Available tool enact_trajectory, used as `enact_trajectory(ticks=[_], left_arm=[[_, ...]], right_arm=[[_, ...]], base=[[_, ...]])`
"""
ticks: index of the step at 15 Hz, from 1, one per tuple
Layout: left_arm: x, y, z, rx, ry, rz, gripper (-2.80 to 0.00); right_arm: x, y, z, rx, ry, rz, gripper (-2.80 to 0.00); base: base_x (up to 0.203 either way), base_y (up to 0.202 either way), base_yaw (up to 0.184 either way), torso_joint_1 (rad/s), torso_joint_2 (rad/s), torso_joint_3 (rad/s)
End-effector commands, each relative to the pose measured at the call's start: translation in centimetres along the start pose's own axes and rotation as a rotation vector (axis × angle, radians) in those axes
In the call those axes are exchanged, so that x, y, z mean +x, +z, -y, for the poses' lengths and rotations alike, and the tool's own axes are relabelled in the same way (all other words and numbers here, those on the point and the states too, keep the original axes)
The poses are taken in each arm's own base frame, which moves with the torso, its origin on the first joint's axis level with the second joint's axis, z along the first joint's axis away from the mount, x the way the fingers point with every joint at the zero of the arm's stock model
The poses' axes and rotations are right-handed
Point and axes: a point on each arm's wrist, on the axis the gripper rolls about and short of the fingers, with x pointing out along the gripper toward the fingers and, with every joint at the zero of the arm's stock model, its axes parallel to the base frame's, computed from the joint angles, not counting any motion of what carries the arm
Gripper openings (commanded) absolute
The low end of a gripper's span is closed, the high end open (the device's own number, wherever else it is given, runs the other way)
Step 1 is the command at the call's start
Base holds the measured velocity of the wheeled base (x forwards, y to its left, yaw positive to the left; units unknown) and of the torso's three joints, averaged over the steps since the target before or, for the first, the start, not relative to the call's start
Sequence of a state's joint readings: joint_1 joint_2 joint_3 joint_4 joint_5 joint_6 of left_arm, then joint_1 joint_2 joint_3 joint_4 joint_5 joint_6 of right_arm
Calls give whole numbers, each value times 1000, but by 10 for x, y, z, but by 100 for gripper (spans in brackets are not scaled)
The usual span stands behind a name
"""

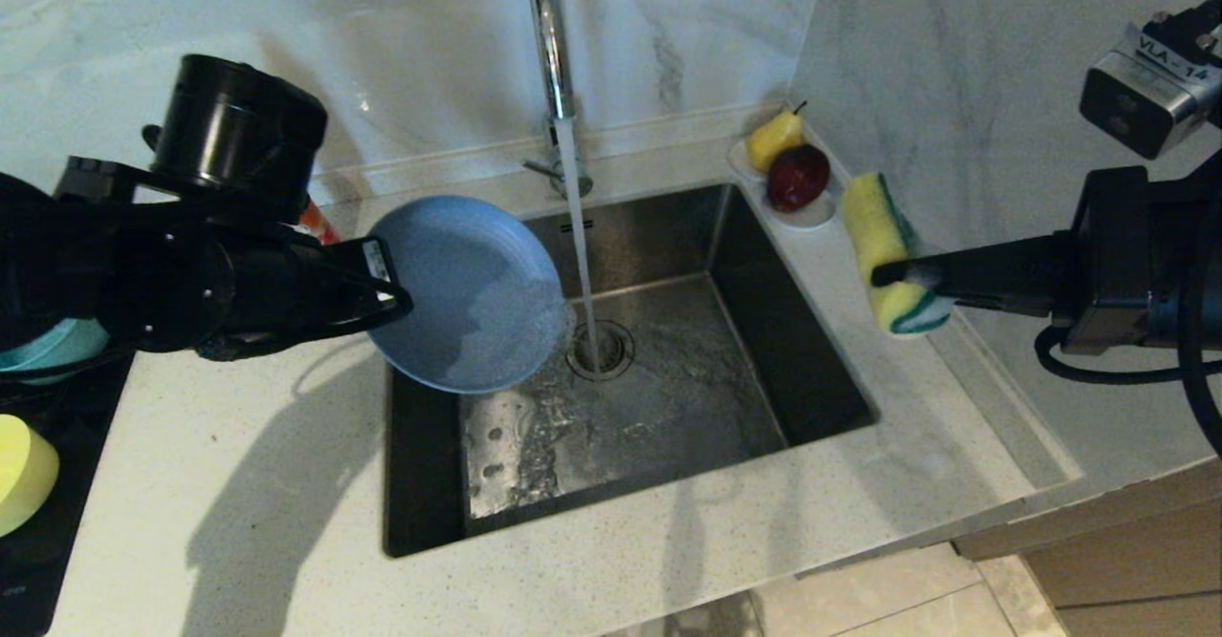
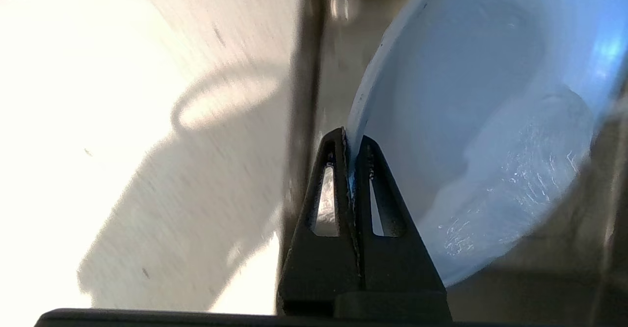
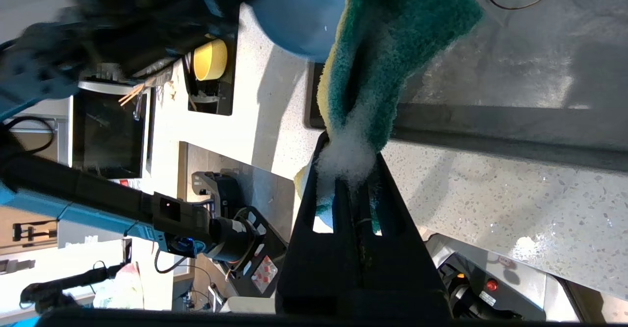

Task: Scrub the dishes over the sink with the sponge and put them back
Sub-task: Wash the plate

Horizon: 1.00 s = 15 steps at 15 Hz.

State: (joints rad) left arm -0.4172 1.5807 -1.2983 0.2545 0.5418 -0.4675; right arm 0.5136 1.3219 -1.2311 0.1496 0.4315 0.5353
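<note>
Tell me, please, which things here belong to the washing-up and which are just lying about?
In the job: plate in left claw, sponge in right claw, sink, tap, yellow bowl.
Lying about: pear, apple, saucer.

You see one plate (image 1: pixel 468 293), two bowls: teal (image 1: pixel 52 346), yellow (image 1: pixel 24 470); one sponge (image 1: pixel 883 245); two fruits: pear (image 1: pixel 773 138), apple (image 1: pixel 797 177).

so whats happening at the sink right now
The robot is washing up. Its left gripper pinches the rim of a grey-blue plate, tilted over the sink beside the water running from the tap. The right gripper holds a soapy sponge off to the side over the counter, not touching the plate.
</note>
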Motion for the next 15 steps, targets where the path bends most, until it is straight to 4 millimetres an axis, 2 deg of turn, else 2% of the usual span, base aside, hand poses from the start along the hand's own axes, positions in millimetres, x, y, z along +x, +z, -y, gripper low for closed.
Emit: enact_trajectory(ticks=[1,3,5,12,15], left_arm=[[-21,17,-20,-52,-3,127,-280],[-23,25,-31,-32,8,233,-280],[-25,22,-41,44,17,335,-280],[-21,1,-49,204,11,592,-280],[-22,-3,-50,216,-14,598,-280]], right_arm=[[1,-1,1,5,0,-5,-280],[4,-1,2,9,-3,-14,-280],[4,-1,3,10,-5,-14,-280],[8,-3,4,12,-7,-26,-280],[8,-3,4,13,-7,-27,-280]], base=[[0,0,0,0,0,0],[0,0,0,0,0,0],[0,0,0,0,0,0],[0,0,0,0,0,0],[0,0,0,0,0,0]])
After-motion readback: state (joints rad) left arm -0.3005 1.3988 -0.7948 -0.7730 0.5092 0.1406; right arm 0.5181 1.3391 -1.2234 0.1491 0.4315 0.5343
